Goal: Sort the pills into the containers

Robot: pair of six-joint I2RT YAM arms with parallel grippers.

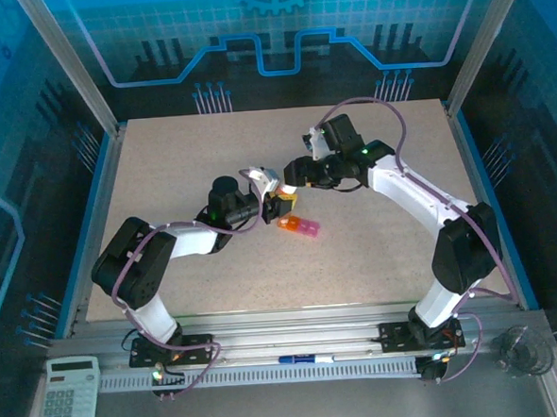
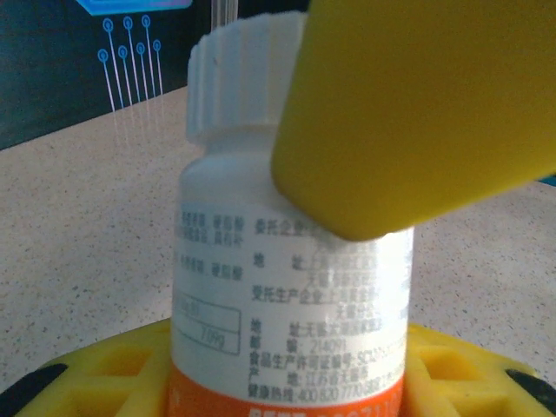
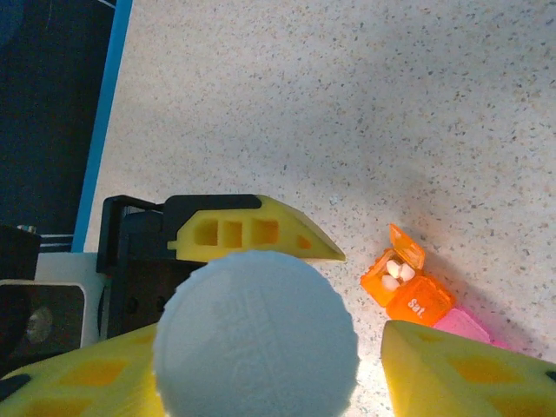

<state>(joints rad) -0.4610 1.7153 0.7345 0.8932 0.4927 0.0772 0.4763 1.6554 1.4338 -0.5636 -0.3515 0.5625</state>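
Top external, mid-tabletop (image 1: 162, 159): grips a white bottle (image 1: 261, 180) in the left claw (image 1: 276, 206), clamped tight. Straddles the cap (image 3: 256, 334) with the right claw (image 1: 286, 178), fingers (image 3: 469, 365) apart (gap visible on one side). Shows the containers (image 1: 298, 226) lying flat at 5 o'clock of the left claw, just beside it, long axis 10-to-4, orange lid open, pills (image 3: 395, 274) inside. Looks nearer the left.
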